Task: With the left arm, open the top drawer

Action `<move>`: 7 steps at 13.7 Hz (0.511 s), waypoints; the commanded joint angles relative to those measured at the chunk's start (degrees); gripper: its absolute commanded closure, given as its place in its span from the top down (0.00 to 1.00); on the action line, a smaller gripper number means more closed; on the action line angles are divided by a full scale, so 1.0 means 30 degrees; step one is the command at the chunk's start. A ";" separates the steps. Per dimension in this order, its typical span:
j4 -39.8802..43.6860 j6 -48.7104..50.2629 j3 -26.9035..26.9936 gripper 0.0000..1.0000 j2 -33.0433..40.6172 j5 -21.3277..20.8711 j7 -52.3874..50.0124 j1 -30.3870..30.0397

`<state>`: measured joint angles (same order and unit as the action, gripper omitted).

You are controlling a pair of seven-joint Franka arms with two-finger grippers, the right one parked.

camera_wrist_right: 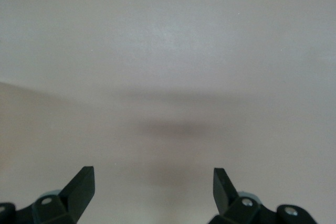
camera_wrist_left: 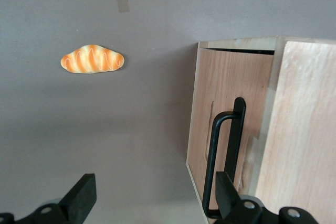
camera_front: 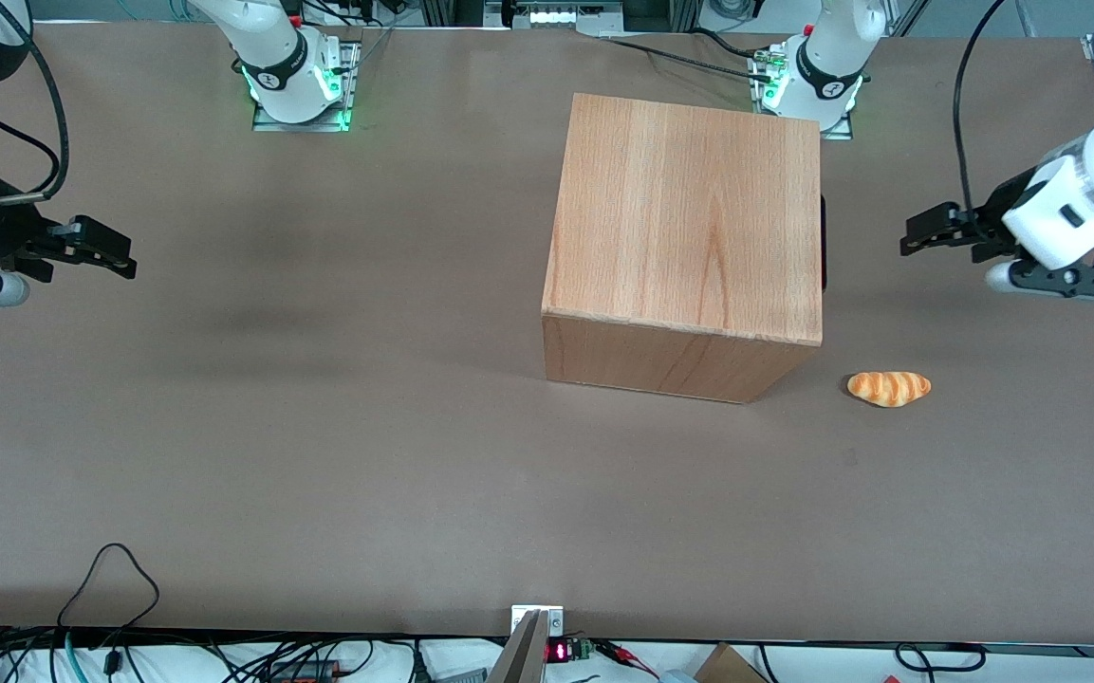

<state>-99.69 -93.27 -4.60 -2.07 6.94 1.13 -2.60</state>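
We are seeing no readable writing. Our tool (camera_front: 917, 235), fingers spread wide and gripping nothing, is hovering near the top drawer (camera_wrist_left: 223, 124), whose black handle (camera_wrist_left: 224, 156) sits just beside one finger. A bread roll (camera_front: 889, 388) is lying nearby on the desk (camera_front: 319, 427).

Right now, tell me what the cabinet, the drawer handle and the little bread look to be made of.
Cabinet: light wood, likely beech or veneer, matte, with visible grain lines. Handle on the top drawer: slim black bar, probably painted metal, though plastic is possible. Bread: glossy orange with pale stripes, seemingly a plastic or foam toy. The left tool hangs open beside the cabinet, apart from the handle.
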 commanded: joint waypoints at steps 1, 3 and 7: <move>-0.1630 -0.1336 -0.0255 1.00 0.0486 0.0528 -0.0084 0.0017; -0.2189 -0.1807 -0.0430 1.00 0.0486 0.0733 -0.0084 0.0018; -0.3388 -0.3065 -0.0722 1.00 0.0486 0.0822 -0.0084 0.0076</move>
<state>-106.87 -100.01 -6.14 -2.05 7.98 1.13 -2.44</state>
